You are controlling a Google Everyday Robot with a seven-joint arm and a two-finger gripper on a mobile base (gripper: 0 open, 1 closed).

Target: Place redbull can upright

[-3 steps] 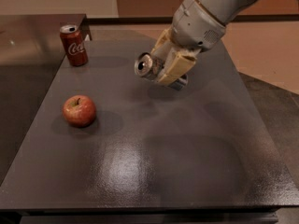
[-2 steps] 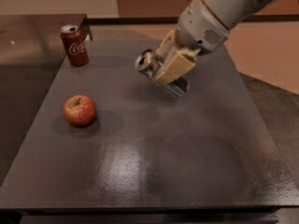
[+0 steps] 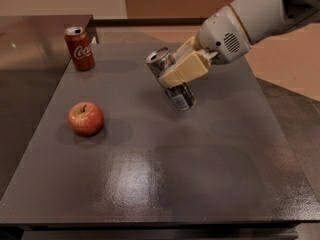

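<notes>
I record a Coca-Cola can (image 3: 79, 48) upright well left of the gripper (image 3: 174, 78); an apple (image 3: 86, 118) left, nearer me.

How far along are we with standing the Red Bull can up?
Grasp done: the claw is shut on the redbull can over the table. In hand: the can hangs tilted, top leaning toward the Coca-Cola can. Left: set it upright on the table and let go.

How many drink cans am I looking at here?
2. The red Coca-Cola can stands upright at the table's far left corner; the redbull can is tilted, clamped in the gripper over the table's middle. None looks hidden.
</notes>
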